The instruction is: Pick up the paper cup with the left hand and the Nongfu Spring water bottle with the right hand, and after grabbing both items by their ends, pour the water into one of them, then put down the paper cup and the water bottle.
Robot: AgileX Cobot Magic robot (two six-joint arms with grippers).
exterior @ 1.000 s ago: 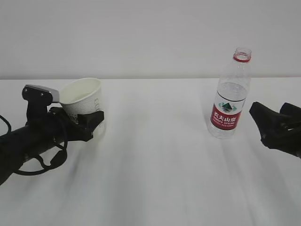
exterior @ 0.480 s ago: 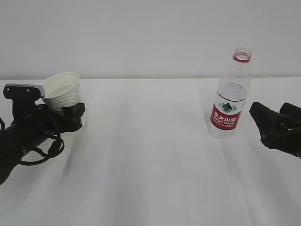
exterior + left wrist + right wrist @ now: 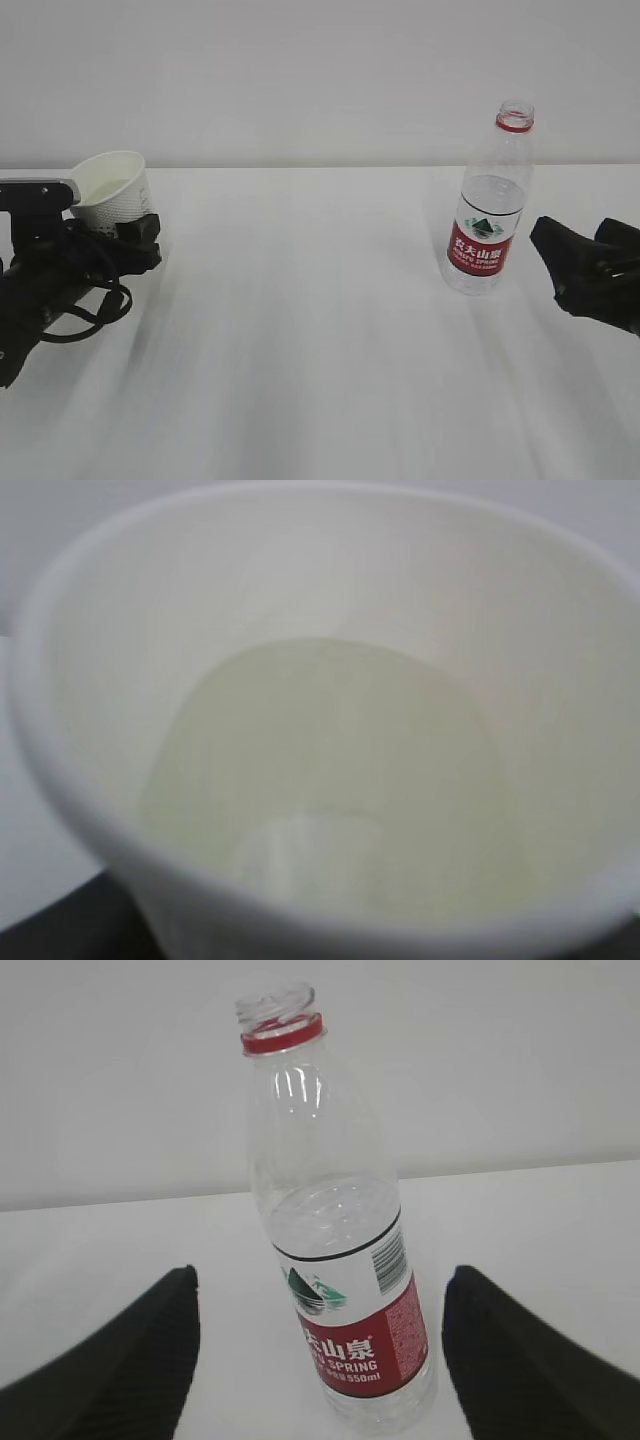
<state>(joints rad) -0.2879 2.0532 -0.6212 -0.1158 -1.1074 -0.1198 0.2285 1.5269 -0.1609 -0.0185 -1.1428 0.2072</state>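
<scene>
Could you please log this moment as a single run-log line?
left gripper: shut on paper cup, tilted, water inside | right gripper: open beside bottle | bottle: upright on table, uncapped

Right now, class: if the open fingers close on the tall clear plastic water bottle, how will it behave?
The tall clear ribbed plastic water bottle looks tall and narrow, so probably tippy. It has no cap, so water could spill. Its thin walls may dent when squeezed.

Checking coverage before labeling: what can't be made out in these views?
- Left gripper: its contact with the paper cup is unclear in the exterior view; the cup fills the left wrist view.
- Right gripper: cut by the exterior view's right edge.
- Water bottle: base cropped in the right wrist view.
</scene>
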